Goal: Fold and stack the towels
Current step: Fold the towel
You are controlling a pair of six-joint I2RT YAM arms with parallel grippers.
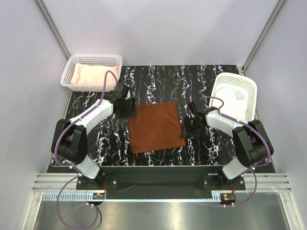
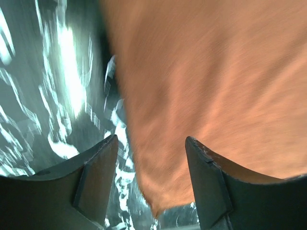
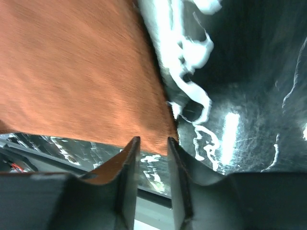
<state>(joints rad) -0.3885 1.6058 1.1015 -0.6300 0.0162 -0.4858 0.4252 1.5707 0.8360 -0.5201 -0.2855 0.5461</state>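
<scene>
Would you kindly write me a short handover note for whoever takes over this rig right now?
Left gripper: open above the far left corner of the rust-brown cloth towel, holding nothing.
Right gripper: jaws narrowly apart at that towel's near right corner, no cloth between them.
Rust-brown towel lies spread flat mid-table; pale pink cloth towel in the white plastic mesh basket, far left; the tilted white mesh basket, far right, is empty.
Done: one towel laid out. Left: fold it, fold the other one, stack both.
</scene>
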